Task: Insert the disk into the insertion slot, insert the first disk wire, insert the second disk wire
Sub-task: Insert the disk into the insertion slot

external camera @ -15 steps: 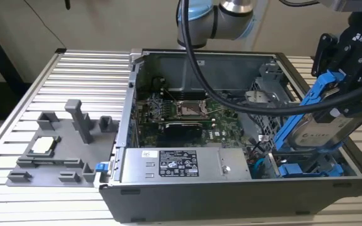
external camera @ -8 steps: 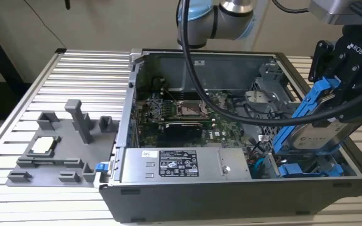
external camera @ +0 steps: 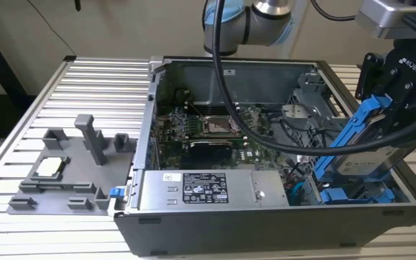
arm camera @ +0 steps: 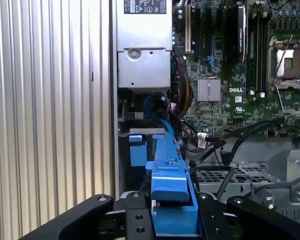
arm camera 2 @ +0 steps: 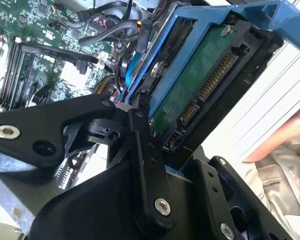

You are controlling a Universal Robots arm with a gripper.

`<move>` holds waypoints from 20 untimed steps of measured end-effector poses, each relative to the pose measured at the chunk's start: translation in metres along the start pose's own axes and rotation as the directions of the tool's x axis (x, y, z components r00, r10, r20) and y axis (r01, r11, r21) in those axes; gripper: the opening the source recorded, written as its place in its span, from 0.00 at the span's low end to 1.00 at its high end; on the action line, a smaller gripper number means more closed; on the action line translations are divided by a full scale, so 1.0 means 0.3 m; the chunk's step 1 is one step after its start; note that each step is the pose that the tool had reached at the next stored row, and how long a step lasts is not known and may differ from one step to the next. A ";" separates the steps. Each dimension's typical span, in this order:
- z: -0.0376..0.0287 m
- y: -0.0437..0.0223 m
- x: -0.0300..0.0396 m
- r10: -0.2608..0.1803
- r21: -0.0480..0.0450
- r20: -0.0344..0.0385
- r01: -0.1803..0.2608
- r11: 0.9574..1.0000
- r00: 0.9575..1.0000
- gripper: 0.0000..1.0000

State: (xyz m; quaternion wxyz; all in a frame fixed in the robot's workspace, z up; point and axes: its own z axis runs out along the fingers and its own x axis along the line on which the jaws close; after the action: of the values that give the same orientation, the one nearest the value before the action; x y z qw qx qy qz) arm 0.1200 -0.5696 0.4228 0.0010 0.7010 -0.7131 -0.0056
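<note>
One disk carried over its bay, not yet seated.

Tool (arm camera: 174,212) clamped on the blue frame of the disk (external camera: 363,143). The disk hangs steeply tilted over the corner of the open computer case (external camera: 266,227) at the exterior view's right, with its lower end just above the insertion slot (external camera: 352,196). Likely faults, as judged from where I stand: at this tilt a frame edge could catch on the bay's rim and jam or twist in the grip. The loose internal wires (external camera: 294,168) beside the slot could be pinched under it. The arm's own black cable (external camera: 229,92), draped across the motherboard (external camera: 208,135), could snag. The case rests on a ribbed aluminium table (external camera: 63,238) beside a grey parts fixture (external camera: 63,168). A plain beige wall stands behind, and a person's pale sleeve (arm camera 2: 285,170) is close by.
</note>
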 end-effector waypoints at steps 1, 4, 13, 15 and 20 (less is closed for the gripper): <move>0.002 -0.002 0.001 0.000 0.000 0.000 0.000 1.000 1.000 0.33; 0.010 -0.004 0.002 0.000 0.000 0.000 0.000 1.000 1.000 0.33; 0.029 -0.005 0.007 0.000 0.000 0.000 0.000 1.000 1.000 0.33; 0.033 -0.006 0.009 0.000 0.000 0.000 0.000 1.000 1.000 0.33; 0.048 -0.009 0.011 0.000 0.000 0.000 0.000 1.000 1.000 0.33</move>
State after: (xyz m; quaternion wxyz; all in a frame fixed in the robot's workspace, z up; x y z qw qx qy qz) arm 0.1225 -0.5727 0.4082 0.0010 0.7010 -0.7132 -0.0056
